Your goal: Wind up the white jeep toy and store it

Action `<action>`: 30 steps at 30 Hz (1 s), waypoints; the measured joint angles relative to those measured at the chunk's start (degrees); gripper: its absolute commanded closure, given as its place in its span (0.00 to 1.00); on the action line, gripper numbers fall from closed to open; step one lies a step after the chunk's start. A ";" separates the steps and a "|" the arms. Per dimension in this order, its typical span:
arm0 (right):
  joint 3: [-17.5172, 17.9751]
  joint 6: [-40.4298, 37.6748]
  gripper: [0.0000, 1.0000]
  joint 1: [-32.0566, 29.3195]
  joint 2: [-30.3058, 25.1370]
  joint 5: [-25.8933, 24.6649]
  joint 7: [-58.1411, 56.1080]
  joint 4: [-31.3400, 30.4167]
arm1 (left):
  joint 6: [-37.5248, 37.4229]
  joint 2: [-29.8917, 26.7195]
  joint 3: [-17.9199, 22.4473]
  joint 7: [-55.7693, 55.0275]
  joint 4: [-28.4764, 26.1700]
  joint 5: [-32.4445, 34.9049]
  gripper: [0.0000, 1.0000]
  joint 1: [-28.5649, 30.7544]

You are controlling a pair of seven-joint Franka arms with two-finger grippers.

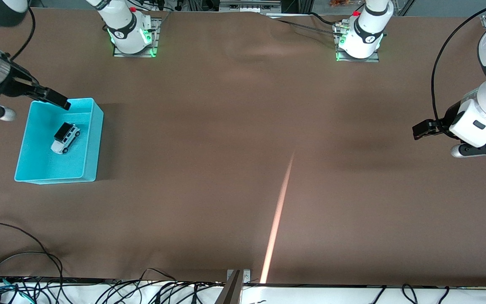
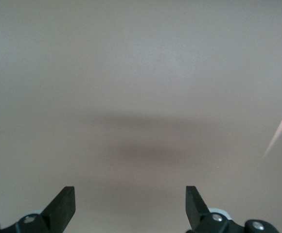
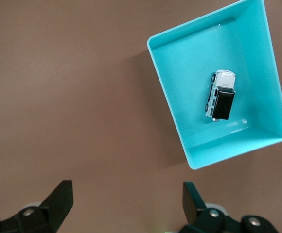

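Sitting in cyan bin (image 1: 92,139): white jeep toy (image 1: 65,137). Right gripper (image 3: 126,200) above bin's edge, left gripper (image 2: 130,203) over bare table; both wide open, empty.

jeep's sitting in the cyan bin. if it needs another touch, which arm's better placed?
Right. The right gripper is open above the cyan bin's rim, with the white jeep toy inside. The left gripper, also open, waits over bare table at the left arm's end.

The toy jeep (image 1: 65,137) sits in the bin (image 1: 92,139), which stands on the table (image 1: 243,169) toward the right arm's end.
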 measured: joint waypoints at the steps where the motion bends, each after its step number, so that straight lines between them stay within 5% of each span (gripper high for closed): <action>1: 0.01 -1.37 0.00 0.09 -0.02 0.05 -0.27 1.27 | 0.00 0.00 0.00 0.00 0.00 0.00 0.00 0.00; 7: 0.03 -4.84 0.00 0.20 -0.08 0.11 -5.02 5.37 | 0.00 0.00 0.00 0.00 0.00 0.00 0.00 0.00; 30: -0.05 -4.89 0.00 0.14 0.33 -3.11 -14.19 5.54 | 0.00 0.00 0.00 0.00 0.00 0.00 0.00 0.00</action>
